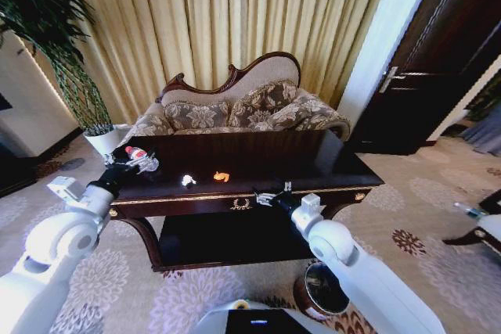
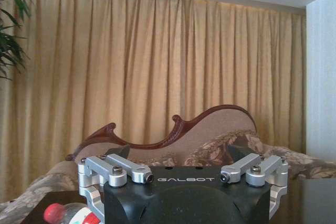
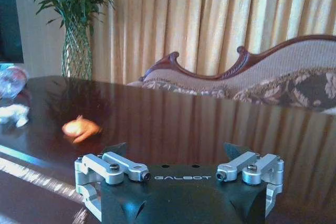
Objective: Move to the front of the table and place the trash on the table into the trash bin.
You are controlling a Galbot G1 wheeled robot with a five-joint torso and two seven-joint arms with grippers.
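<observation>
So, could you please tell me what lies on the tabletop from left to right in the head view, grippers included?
Left gripper at the clear plastic bottle → crumpled white scrap → small orange scrap → right gripper at the table front edge.

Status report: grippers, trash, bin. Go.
Left gripper at the bottle, table's left end. Right gripper at the table front edge. White scrap and orange scrap on the table; trash bin on the floor, right.
</observation>
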